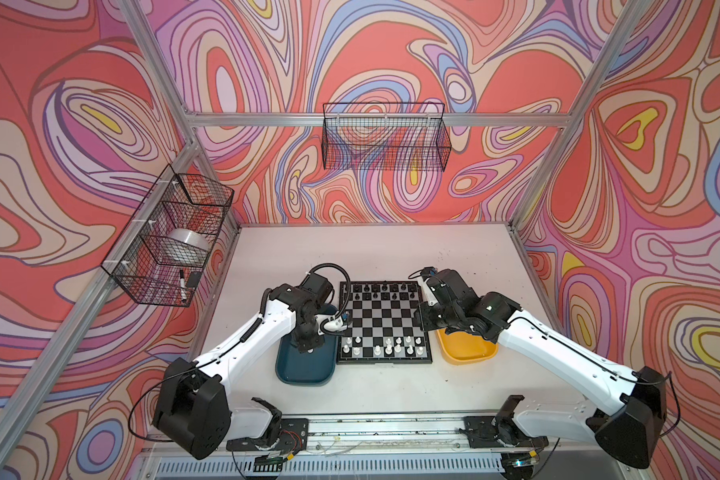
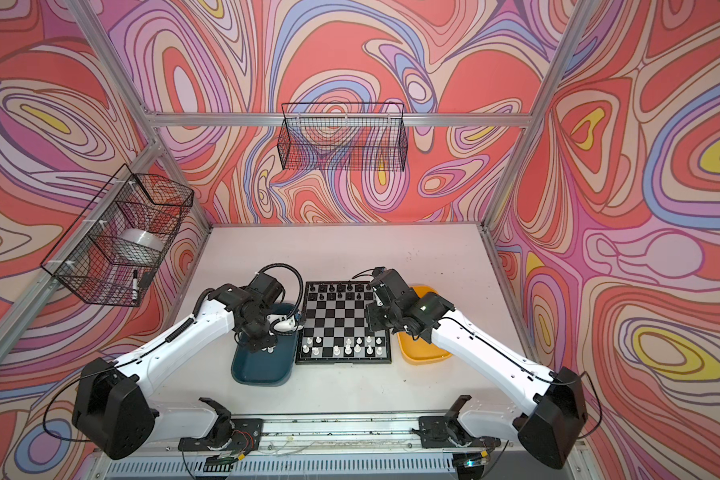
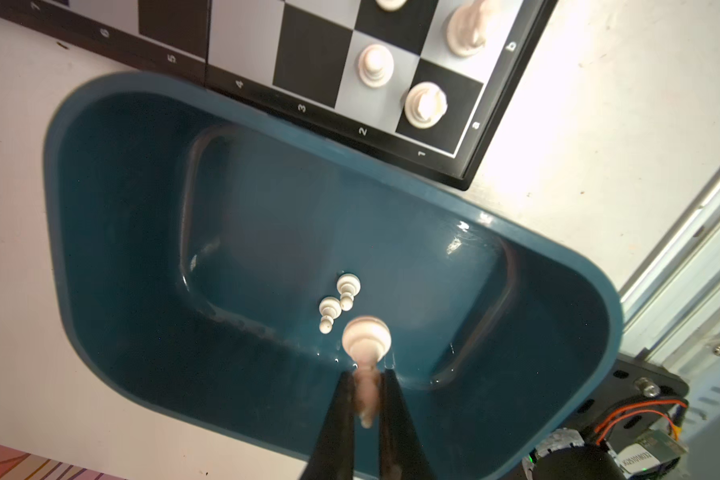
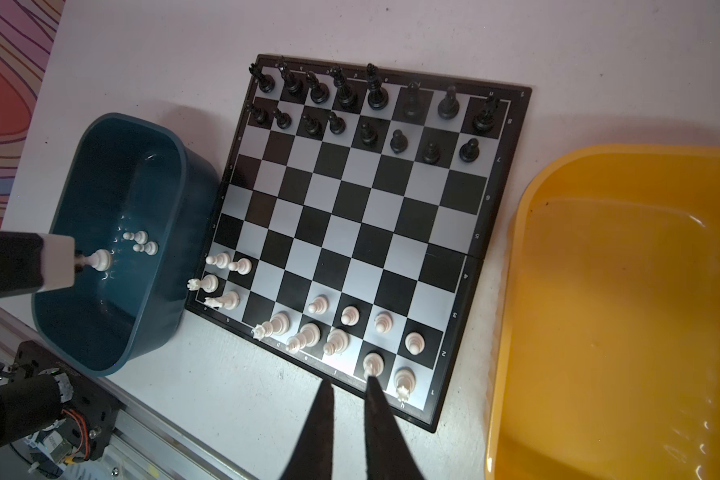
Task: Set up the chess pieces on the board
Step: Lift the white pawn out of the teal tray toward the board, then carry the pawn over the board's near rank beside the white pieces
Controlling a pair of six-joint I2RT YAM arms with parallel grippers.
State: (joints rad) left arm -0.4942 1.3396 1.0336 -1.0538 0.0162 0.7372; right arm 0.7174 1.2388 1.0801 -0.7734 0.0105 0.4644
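Left wrist: glossy rounded teal tray (image 3: 121,208), smooth white piece (image 3: 366,338) in gripper (image 3: 366,376).

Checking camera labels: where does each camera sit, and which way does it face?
Top views: high above the robot, looking down and forward at the board; both arms show.
Left wrist: on the left arm, looking down into the teal tray; left gripper holds a white piece.
Right wrist: on the right arm, looking down over the board; tips of the right gripper show.
Shared: both wrist views show the teal tray and that piece.

Left tool (image 3: 368,372), right tool (image 4: 348,380) nearly closed
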